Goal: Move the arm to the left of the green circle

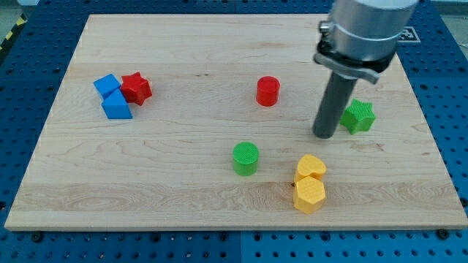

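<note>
Camera view: my tip (325, 134) beside green star (359, 116), green circle (246, 158) toward view's lower left; no jaws fitted, only rod.

Board (183, 44): pale wood, smooth, matt, visible grain. Green circle (246, 158): ribbed matt plastic, w/ layer lines. Rod (330, 106): dark, matt. Collar (362, 33) above: grey metal, slight sheen.

The green circle (246, 158) is a short upright cylinder with a ribbed top, standing alone on the wooden board (183, 183), at about six o'clock from its centre.
</note>
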